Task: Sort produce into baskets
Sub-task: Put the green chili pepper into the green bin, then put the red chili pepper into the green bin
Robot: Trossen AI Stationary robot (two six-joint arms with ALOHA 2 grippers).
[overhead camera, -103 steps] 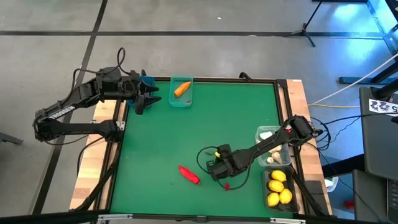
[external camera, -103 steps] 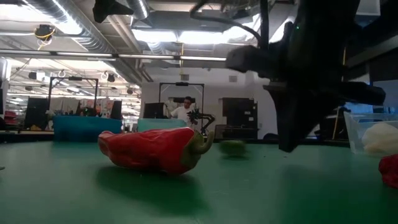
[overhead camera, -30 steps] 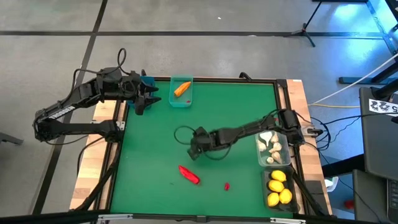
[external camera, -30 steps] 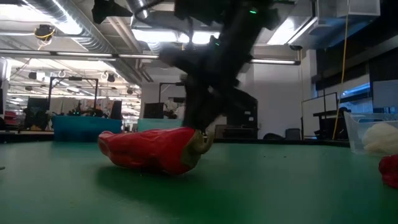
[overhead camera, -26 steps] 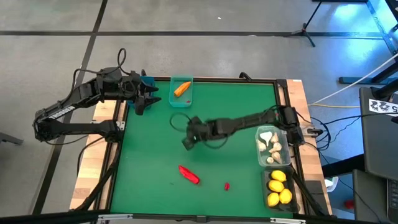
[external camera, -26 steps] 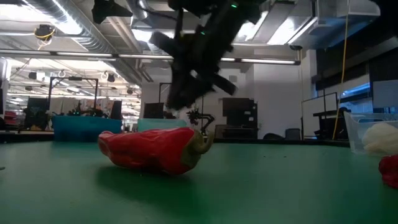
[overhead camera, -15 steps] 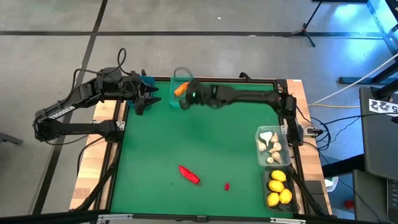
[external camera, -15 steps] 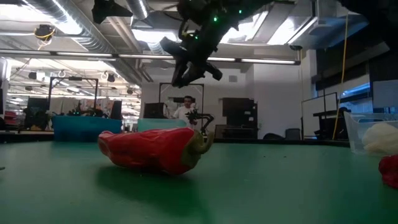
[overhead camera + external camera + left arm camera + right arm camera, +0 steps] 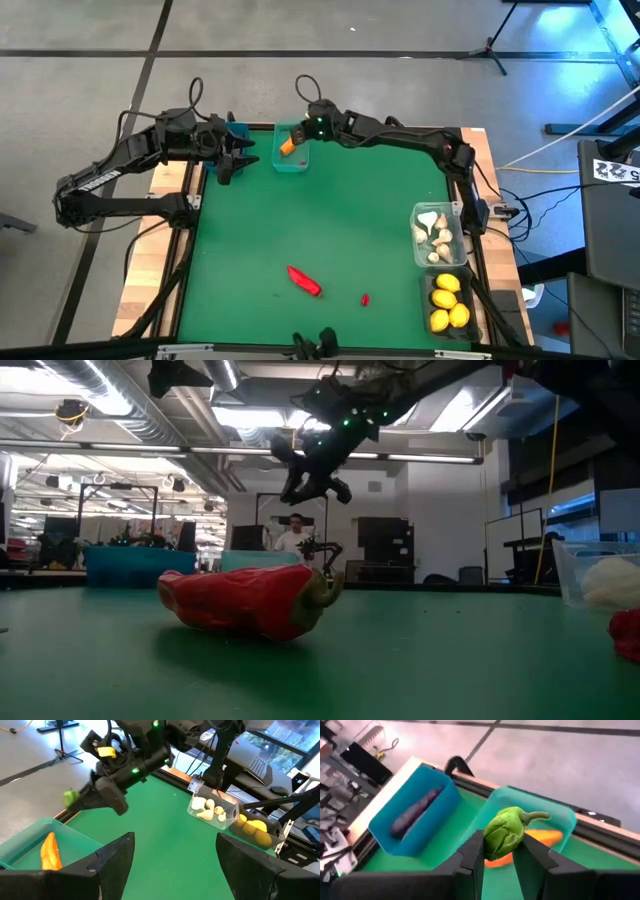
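Observation:
My right gripper (image 9: 300, 131) is stretched to the table's far left and shut on a small green produce piece (image 9: 504, 838), above the translucent teal bin (image 9: 292, 152). An orange carrot (image 9: 542, 840) lies in that bin. The green piece also shows in the left wrist view (image 9: 70, 797). My left gripper (image 9: 236, 160) is open and empty beside the blue bin (image 9: 415, 817), which holds a purple eggplant (image 9: 415, 811). A red chili pepper (image 9: 304, 281) and a small red bit (image 9: 364, 299) lie on the green mat near the front. My right gripper pinches the green piece's rounded body (image 9: 492, 845) between its two fingertips (image 9: 472, 851). The stem (image 9: 537, 816) sticks out free beyond the fingers. The fingers slant down toward the table's far left. The piece is lifted clear, above the teal bin and the carrot.
A clear bin (image 9: 437, 238) with garlic bulbs and a dark bin (image 9: 449, 304) with lemons stand at the right edge. A wooden frame runs round the green mat (image 9: 330, 220). A person shows far off in the room (image 9: 292, 535).
My right gripper has gone from the middle of the mat toward the far edge and a little left, rising, with the green piece held shut in its fingers. It now hangs over the teal bin. The chili and the red bit have stayed put.

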